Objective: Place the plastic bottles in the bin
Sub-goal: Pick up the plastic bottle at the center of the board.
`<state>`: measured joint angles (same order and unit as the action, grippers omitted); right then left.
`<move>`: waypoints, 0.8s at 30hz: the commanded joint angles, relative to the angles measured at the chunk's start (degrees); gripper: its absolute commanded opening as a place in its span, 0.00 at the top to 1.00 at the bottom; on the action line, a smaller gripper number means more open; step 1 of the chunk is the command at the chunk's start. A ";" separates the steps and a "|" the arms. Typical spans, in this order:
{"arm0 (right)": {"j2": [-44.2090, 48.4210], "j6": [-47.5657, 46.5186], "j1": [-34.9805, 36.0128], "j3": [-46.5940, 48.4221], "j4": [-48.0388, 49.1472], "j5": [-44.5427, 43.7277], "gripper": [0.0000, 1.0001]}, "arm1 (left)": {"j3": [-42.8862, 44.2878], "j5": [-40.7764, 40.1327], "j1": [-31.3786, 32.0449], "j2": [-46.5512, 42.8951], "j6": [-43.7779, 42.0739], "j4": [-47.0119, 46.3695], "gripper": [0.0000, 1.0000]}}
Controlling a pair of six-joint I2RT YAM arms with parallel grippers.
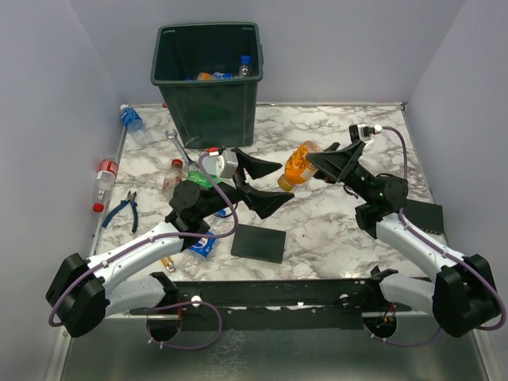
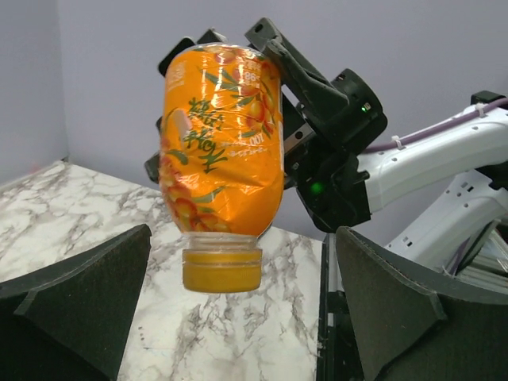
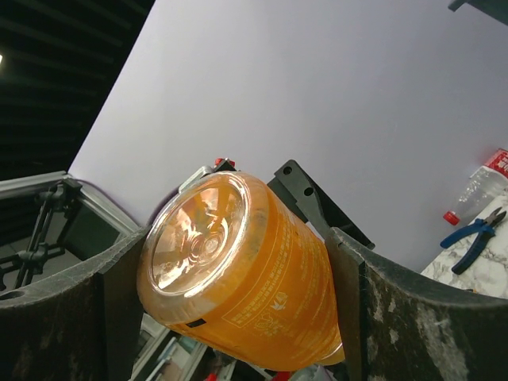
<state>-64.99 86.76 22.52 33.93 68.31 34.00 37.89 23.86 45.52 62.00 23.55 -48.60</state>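
Now | we see right pincer (image 1: pixel 315 165) clamped on orange bottle (image 1: pixel 298 165), cap down, mid-air at centre frame | left pincer (image 1: pixel 284 181) gaping empty just beside its cap | bin (image 1: pixel 210 107) lies upper left, nearer the left pincer.

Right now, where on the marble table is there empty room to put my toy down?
Bare marble tabletop lies right of the dark green square plastic bin, behind the right gripper holding the orange-labelled plastic bottle, and between the flat black square plate and the right arm. The left side is crowded: clear plastic bottles, a metal wrench, blue-handled pliers.
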 commanded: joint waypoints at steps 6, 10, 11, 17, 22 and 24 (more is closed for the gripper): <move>-1.79 0.32 0.24 2.91 -1.74 4.62 0.72 | 5.44 10.09 0.32 4.23 -2.71 4.41 0.21; -2.26 0.34 0.23 3.39 -2.00 5.21 0.72 | 6.04 9.78 0.36 4.83 -3.40 6.26 0.44; -2.44 0.34 0.17 3.59 -2.04 5.40 0.72 | 6.13 9.59 0.35 4.95 -3.38 6.42 0.48; -2.77 0.07 0.28 4.37 -2.64 6.49 0.72 | 6.85 8.13 0.36 6.20 -2.83 6.88 0.43; -2.47 -0.09 0.33 4.45 -3.30 6.87 0.72 | 7.42 7.41 0.43 7.17 -2.90 7.37 0.22; -2.35 0.03 0.33 4.36 -3.53 6.87 0.72 | 7.77 7.47 0.52 7.52 -2.90 7.62 0.26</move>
<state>-67.22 86.96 22.57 36.67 65.82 39.13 43.64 30.55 45.74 68.64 20.97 -41.50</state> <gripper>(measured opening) 0.803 0.777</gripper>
